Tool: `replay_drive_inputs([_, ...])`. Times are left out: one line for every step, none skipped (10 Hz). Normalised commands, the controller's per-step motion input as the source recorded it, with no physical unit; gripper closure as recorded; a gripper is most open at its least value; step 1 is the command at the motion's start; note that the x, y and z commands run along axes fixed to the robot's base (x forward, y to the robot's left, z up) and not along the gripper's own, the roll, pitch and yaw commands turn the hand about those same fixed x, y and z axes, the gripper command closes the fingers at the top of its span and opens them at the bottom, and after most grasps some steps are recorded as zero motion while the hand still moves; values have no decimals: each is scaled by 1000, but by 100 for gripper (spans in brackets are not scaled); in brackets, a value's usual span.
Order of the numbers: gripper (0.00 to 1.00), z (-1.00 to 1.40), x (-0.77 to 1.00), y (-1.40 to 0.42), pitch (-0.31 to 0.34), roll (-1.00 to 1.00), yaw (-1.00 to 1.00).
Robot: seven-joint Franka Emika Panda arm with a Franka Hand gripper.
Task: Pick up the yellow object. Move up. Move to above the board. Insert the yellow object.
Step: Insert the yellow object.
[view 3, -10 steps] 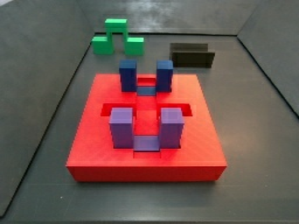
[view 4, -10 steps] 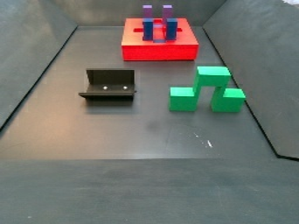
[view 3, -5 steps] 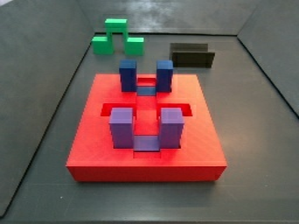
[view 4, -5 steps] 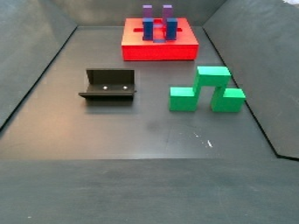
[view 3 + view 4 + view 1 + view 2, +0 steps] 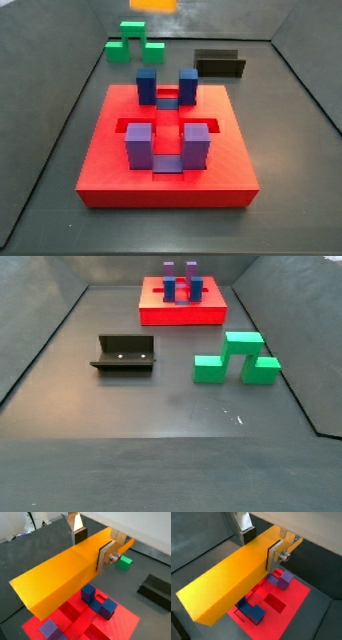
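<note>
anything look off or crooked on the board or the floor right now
Nothing stands out. The gripper holds the yellow object level above the board, fingers clamped on its sides. The blue and purple posts stand upright, and the green block and fixture sit flat on the floor.

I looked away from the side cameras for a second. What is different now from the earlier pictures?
In a side view an orange sliver, the yellow bar, has come into the top edge above the green block; it was absent earlier. Both wrist views show the tool shut on the bar above the board. The board, green block and fixture have not moved.
</note>
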Motion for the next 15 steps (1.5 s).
replay_drive_inputs([100,-611,0,-49,-94,57,0])
replay_drive_inputs([100,-614,9,-194,-89,101,60])
replay_drive_inputs([100,-609,34,-300,-51,206,83])
replay_drive_inputs([100,-654,17,-311,-66,226,71])
replay_drive_inputs([100,-634,26,-331,-59,261,66])
replay_drive_inputs([100,-569,117,-317,-29,287,34])
replay_drive_inputs([100,-557,137,-229,-53,196,20])
replay_drive_inputs([100,-517,120,-137,-123,54,0])
replay_drive_inputs([100,-457,143,-74,-151,0,9])
replay_drive_inputs([100,-454,117,-54,-167,0,9])
replay_drive_inputs([100,-360,0,-74,-101,0,0])
replay_drive_inputs([100,-223,0,-109,-11,43,14])
replay_drive_inputs([100,-197,0,-86,-19,21,31])
replay_drive_inputs([100,-191,0,-111,-10,34,37])
replay_drive_inputs([100,-174,71,-106,-7,40,66])
